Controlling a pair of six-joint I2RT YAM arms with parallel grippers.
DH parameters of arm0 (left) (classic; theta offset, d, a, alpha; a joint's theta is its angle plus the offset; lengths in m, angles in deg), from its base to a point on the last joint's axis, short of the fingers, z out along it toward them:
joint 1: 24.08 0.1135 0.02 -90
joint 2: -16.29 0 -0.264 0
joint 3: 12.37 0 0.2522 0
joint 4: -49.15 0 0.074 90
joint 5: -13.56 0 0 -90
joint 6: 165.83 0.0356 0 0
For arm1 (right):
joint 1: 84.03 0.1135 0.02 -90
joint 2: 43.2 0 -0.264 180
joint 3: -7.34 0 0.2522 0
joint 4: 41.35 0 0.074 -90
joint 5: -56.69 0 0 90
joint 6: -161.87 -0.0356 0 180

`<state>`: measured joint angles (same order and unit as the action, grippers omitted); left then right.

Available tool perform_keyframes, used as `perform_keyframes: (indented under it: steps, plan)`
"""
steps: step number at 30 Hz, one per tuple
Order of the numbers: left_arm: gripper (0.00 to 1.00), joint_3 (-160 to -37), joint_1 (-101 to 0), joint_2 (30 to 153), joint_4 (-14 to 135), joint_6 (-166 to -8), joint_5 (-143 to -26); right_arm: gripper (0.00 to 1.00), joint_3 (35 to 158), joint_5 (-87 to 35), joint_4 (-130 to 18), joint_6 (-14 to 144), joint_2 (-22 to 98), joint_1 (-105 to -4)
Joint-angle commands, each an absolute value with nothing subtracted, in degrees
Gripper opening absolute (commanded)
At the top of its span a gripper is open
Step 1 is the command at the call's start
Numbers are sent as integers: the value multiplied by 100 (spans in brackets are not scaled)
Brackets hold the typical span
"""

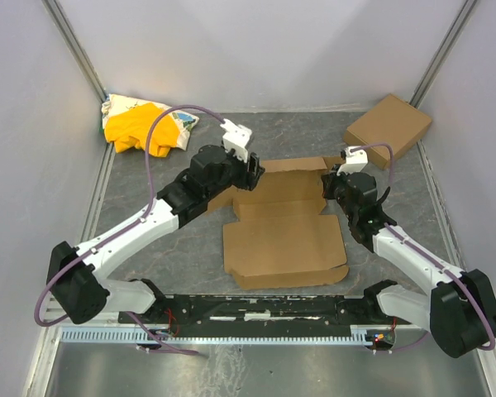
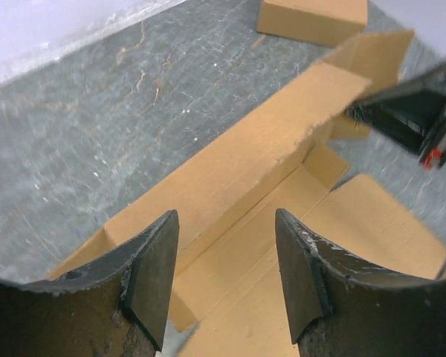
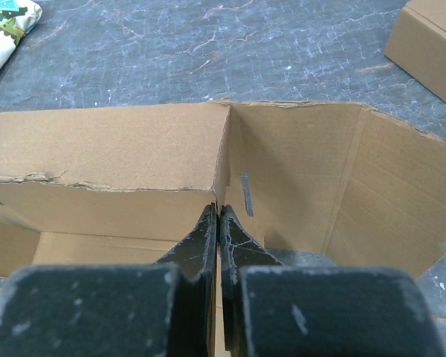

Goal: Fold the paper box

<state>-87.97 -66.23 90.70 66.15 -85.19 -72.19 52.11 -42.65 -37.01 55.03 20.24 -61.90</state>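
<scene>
The paper box [image 1: 285, 240] lies in the middle of the counter [image 1: 194, 256], its far wall folded up (the broad panel still flat, nearer the arms). The left fingers [image 2: 152, 275] are spread over that wall's left end, grasping nothing. The right fingers [image 3: 205, 242] are clenched together, tips at the wall's inner right corner

- plain brown cardboard mailer [image 3: 119, 156] just ahead of the right gripper [image 3: 218, 217]: matt paper board, faintly ribbed; top edge ragged, fibrous;
- black fingers [image 2: 152, 271] of the left gripper [image 2: 227, 275]: dull hard plastic, scuffed, pale-flecked;
- grey tabletop [image 2: 97, 111] beyond them: matt, veined like stone, finely scratched;
- yellow-and-white bundle [image 1: 145, 124] far left of that gripper: soft, creased cloth
</scene>
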Motion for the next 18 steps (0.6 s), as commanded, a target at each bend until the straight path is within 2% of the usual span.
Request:
perform_keyframes:
  steps: [1, 4, 18]
  plan:
    - [63, -8804, -7023, 8972, 6500, -6342, -7451, 3, 5551, -4290, -4098, 5542, 1978, -6173]
    - [64, -8628, -7236, 9003, 6435, -5734, -7106, 3, 5587, -4259, -4154, 5553, 1986, -6172]
    - [64, -8476, -7497, 9764, 5929, -4777, -6009, 3, 5633, -4092, -4282, 5621, 1973, -6170]
